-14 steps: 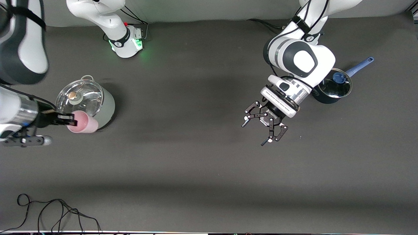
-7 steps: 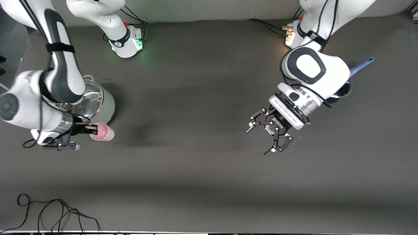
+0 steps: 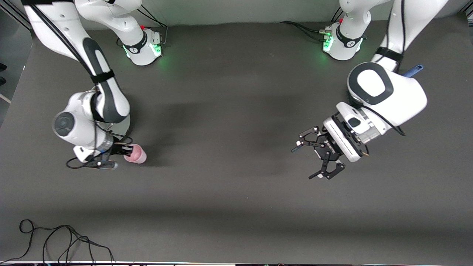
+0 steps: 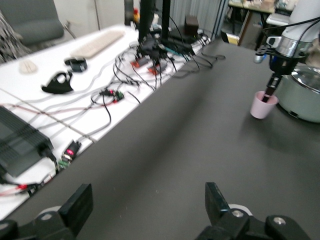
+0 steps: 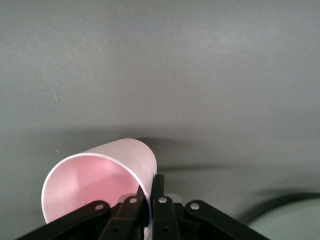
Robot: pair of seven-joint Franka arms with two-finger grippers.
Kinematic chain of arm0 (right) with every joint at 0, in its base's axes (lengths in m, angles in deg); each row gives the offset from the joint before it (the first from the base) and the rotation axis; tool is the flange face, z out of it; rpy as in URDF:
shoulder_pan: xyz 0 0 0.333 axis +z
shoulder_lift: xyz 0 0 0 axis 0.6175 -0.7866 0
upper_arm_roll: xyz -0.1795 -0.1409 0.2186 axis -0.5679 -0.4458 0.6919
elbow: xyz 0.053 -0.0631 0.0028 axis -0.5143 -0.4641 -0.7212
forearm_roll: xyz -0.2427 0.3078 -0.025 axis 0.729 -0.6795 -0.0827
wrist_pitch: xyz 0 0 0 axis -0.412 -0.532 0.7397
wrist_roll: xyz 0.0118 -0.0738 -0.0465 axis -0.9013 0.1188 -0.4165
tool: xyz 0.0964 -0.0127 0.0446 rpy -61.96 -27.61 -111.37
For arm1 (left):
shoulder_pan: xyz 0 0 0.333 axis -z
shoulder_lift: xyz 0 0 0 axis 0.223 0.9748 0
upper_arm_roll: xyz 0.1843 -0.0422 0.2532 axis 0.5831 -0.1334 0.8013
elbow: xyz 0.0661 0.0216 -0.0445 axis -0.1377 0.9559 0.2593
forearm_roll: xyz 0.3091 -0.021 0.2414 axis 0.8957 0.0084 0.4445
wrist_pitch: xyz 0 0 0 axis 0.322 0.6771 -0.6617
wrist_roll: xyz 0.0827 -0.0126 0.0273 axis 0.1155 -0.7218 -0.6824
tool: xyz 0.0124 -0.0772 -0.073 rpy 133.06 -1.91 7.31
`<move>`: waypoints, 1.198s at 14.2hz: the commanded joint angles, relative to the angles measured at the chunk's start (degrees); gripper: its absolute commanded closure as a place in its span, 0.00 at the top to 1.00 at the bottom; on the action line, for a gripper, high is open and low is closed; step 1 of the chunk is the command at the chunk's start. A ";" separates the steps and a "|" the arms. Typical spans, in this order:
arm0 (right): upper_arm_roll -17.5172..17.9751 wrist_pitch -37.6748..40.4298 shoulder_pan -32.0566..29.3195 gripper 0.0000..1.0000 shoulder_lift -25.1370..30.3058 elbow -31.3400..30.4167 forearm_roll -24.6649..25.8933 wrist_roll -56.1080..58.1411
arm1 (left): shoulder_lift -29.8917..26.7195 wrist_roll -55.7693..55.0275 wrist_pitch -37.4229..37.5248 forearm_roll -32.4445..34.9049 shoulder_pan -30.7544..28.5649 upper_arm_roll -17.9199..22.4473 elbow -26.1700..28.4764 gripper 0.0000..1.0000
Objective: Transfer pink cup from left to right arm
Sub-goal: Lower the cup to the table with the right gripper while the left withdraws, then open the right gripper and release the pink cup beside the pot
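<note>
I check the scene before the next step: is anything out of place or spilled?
Nothing stands out. The right gripper pinches the pink cup by its rim, no spill shows; the left gripper hangs open.

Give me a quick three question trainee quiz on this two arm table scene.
1. Which gripper holds the small pale-pink plastic cup?
2. True or false: the left gripper is shut.
3. The cup is: A) on a pot lid, B) at the right arm's end of the table, beside the large steel pot, C) in the left gripper.

Key: 1. The right gripper, pinching its rim. 2. False, it is open and holds nothing. 3. B.
</note>
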 commanded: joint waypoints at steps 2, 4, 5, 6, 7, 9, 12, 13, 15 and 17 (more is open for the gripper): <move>-0.44 -1.37 0.61 0.00 -0.04 -0.07 -1.63 0.74 | -5.47 -12.25 13.49 11.30 0.28 6.53 -0.33 1.00; -0.44 -1.46 0.53 0.00 -0.13 -0.07 -1.63 0.92 | -6.71 -20.67 17.82 17.99 0.11 7.61 -1.03 1.00; -0.44 -1.54 0.53 0.00 -0.13 -0.07 -1.63 0.92 | -7.06 -25.59 19.32 21.06 0.02 7.70 -1.21 1.00; -0.44 -1.72 0.53 0.00 -0.22 -0.07 -1.63 0.92 | -7.67 -30.77 21.77 24.31 -0.94 7.96 -1.64 1.00; -0.44 -1.72 0.53 0.00 -0.13 -0.07 -1.63 0.92 | -8.03 -36.22 24.84 27.48 -1.30 8.05 -2.43 1.00; -0.44 -1.72 0.53 0.37 -0.13 -0.07 -1.63 0.83 | -8.47 -42.32 29.51 35.12 -1.39 8.84 -3.93 1.00; -0.53 -0.85 0.53 0.83 1.62 -0.07 -1.72 0.13 | -9.96 -42.95 35.48 46.46 -1.74 9.46 -4.81 1.00; -0.61 -0.58 0.61 0.86 2.76 -0.07 -1.72 0.04 | -10.57 -43.21 37.85 49.19 -2.35 9.98 -4.90 1.00; -0.79 2.31 0.61 0.99 6.09 -0.07 -1.81 -0.92 | -11.11 -45.92 41.03 52.89 -2.70 10.07 -4.81 1.00; -0.88 4.68 1.05 0.99 10.40 -0.07 -1.63 -4.51 | -11.81 -56.16 44.63 53.70 -2.79 10.16 -4.99 1.00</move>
